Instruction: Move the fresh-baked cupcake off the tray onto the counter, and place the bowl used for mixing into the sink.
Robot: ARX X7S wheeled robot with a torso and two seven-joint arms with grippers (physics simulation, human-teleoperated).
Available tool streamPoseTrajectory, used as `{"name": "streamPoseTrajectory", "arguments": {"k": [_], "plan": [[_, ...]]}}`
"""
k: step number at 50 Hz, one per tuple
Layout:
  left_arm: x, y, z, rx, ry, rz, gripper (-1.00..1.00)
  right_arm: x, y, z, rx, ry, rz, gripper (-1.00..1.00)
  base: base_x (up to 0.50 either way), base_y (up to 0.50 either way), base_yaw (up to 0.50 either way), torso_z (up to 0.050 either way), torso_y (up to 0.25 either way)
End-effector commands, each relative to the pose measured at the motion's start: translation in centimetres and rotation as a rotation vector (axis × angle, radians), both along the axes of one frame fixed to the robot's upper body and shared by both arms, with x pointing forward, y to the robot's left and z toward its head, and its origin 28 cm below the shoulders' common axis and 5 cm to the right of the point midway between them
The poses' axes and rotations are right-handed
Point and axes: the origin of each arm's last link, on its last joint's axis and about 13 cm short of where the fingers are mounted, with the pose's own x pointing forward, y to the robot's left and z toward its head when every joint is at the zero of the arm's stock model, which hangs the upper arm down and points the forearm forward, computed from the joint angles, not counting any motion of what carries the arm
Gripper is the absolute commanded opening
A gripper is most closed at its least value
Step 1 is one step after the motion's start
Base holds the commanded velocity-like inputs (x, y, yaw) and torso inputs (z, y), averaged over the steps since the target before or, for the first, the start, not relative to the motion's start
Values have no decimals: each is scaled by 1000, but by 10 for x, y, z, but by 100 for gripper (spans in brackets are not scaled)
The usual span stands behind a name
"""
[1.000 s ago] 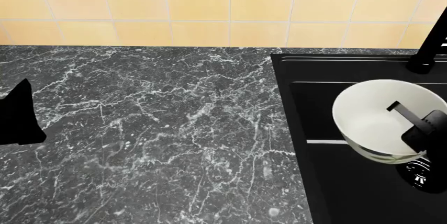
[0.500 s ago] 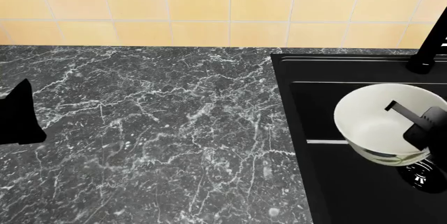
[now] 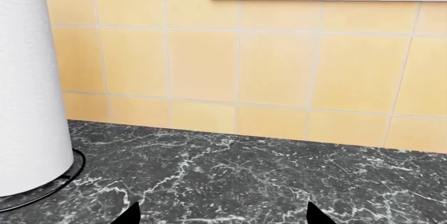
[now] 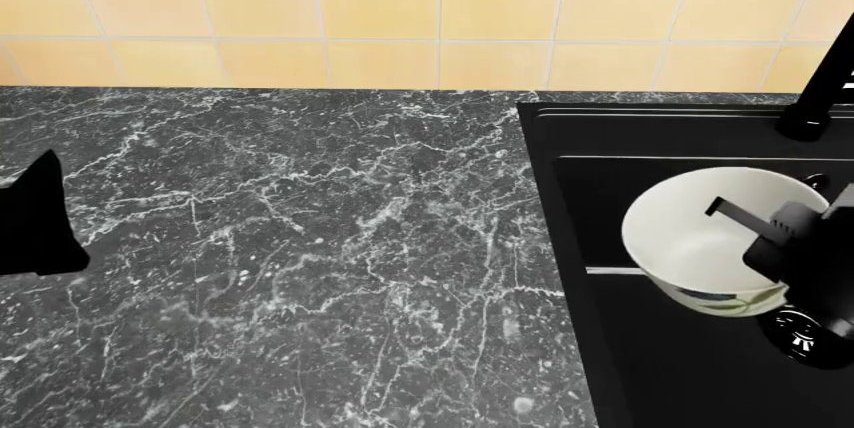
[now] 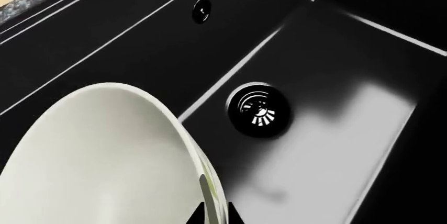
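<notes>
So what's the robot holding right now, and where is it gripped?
The right gripper holds the bowl by its rim, over the sink. The left gripper holds nothing.

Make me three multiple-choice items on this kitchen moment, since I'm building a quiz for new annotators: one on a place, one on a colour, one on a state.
1. Where is the bowl?
A. on the counter by the paper towel
B. over the sink basin, near the drain
C. against the tiled wall

2. What colour is the bowl's inside?
A. plain white
B. black
C. yellow

3. How does the right end effector stand to the bowl?
A. far from it
B. resting flat under it
C. clamped on its rim, one finger inside

Answers: 1 B, the head view shows the bowl within the black sink beside the drain. 2 A, both the head and right wrist views show a bare white interior. 3 C, a dark finger reaches inside the bowl while the rest sits outside the rim.
</notes>
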Motion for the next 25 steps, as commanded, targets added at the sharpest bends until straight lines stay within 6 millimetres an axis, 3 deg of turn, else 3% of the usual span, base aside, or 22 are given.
{"name": "streamPoseTrajectory", "arguments": {"k": [1,25], "plan": [[1,0,-1,0,3,0,100,14,1,-2,-70,46,14,-100,0,0,0,0,0],[1,0,-1,1,6,1,100,21,2,-6,-132,110,31,-100,0,0,0,0,0]]}}
